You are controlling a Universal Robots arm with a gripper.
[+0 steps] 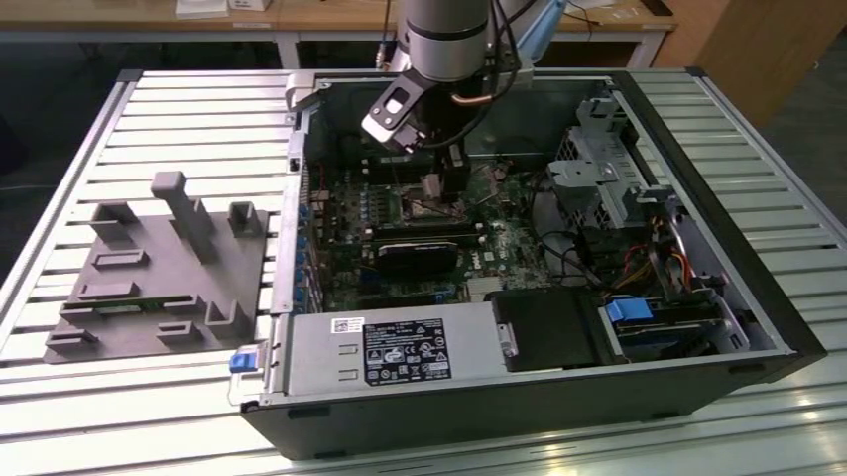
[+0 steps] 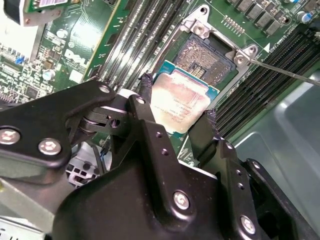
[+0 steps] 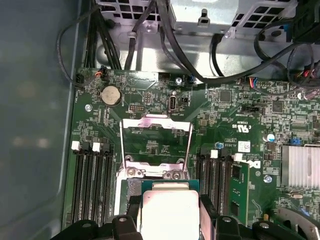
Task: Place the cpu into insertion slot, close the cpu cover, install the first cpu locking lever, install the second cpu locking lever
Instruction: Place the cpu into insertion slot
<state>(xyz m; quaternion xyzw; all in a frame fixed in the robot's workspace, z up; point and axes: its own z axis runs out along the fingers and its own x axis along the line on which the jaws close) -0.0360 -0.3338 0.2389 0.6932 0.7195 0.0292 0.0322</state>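
Observation:
My gripper [image 2: 178, 100] is shut on the cpu [image 2: 181, 104], a flat square chip with a pale silver face, pinched by two opposite edges between the black fingers [image 2: 145, 95]. The chip hangs just above the motherboard, overlapping one edge of the insertion slot [image 2: 207, 54], whose contact field lies bare inside its metal rim. In the first wrist view the cpu [image 3: 167, 212] sits between the fingertips of the gripper [image 3: 169, 205], and the cpu cover [image 3: 156, 123] stands flipped open beyond it. A thin lever rod [image 2: 285, 72] sticks out beside the slot. In the exterior view the gripper [image 1: 430, 164] reaches into the open computer case [image 1: 781, 327].
Long black memory slots [image 3: 90, 185] flank the socket on both sides. Cables [image 3: 165, 45] hang by the case's metal cage. A finned heatsink [image 3: 300, 167] and a black cooler [image 1: 417, 256] sit close by. A grey fixture [image 1: 159, 268] lies on the slatted table beside the case.

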